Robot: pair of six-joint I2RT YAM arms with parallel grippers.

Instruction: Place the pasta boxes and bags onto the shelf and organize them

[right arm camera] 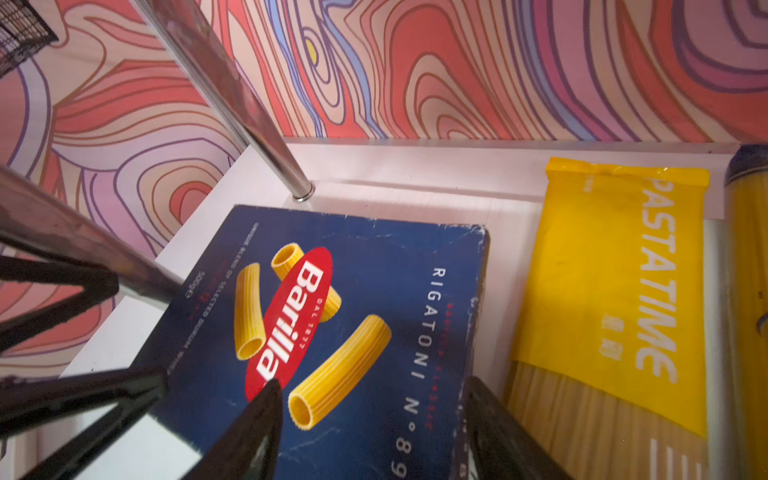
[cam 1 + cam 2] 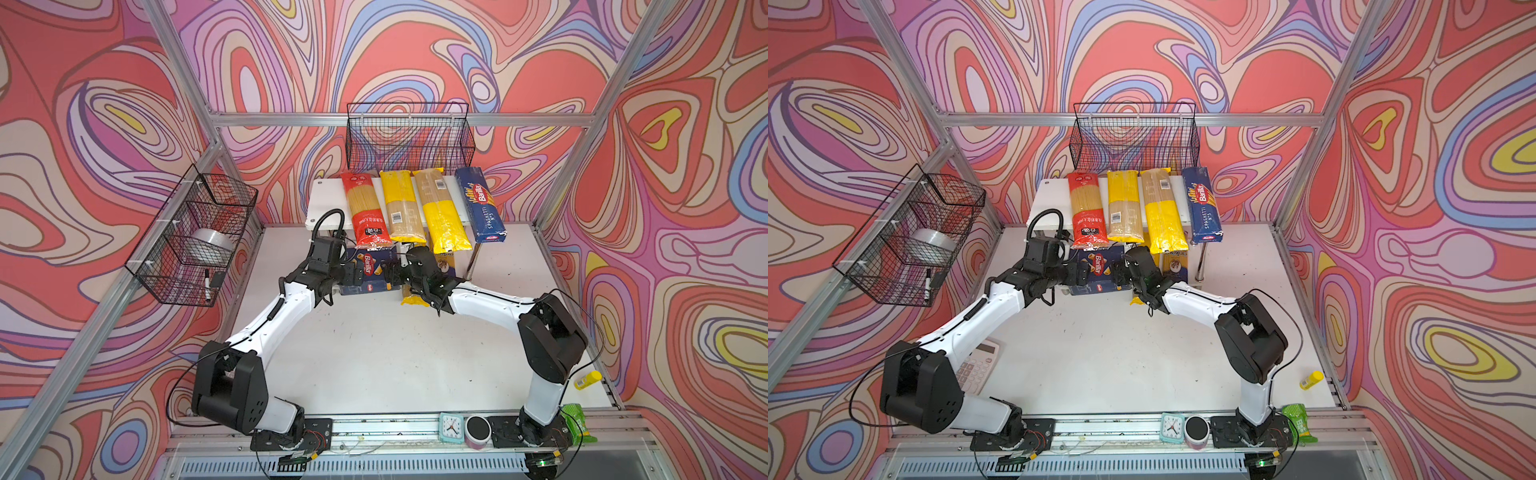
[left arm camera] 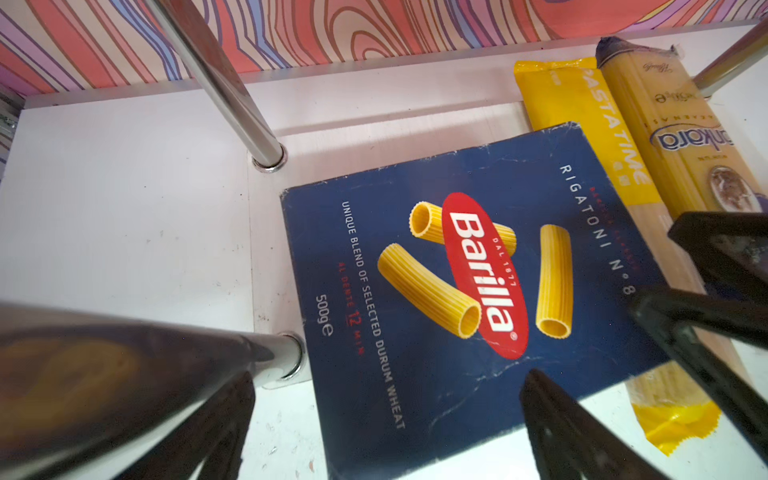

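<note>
The wide blue rigatoni box (image 3: 457,270) (image 1: 353,311) (image 2: 370,270) lies flat and skewed on the shelf's lower board (image 3: 415,116), its near end sticking out. My left gripper (image 3: 388,376) (image 2: 355,275) is open, one finger left of the box, the other over that end. My right gripper (image 1: 374,382) (image 2: 390,274) is open too, one finger over the box's face, the other at its side edge. Beside the box lie a yellow PASTATIME bag (image 3: 582,124) and a blue-topped bag (image 3: 673,137). On the top board (image 2: 326,199) lie a red bag (image 2: 365,212), two yellow bags (image 2: 401,208) (image 2: 442,216) and the Spaghetti box (image 2: 480,203).
Chrome legs (image 3: 224,83) (image 3: 124,353) stand close to my left gripper. A black wire basket (image 2: 409,137) hangs behind the shelf, another (image 2: 195,237) on the left wall. A clock (image 2: 451,427), jar (image 2: 478,432), glue stick (image 2: 587,380) and calculator (image 2: 976,365) sit near the front.
</note>
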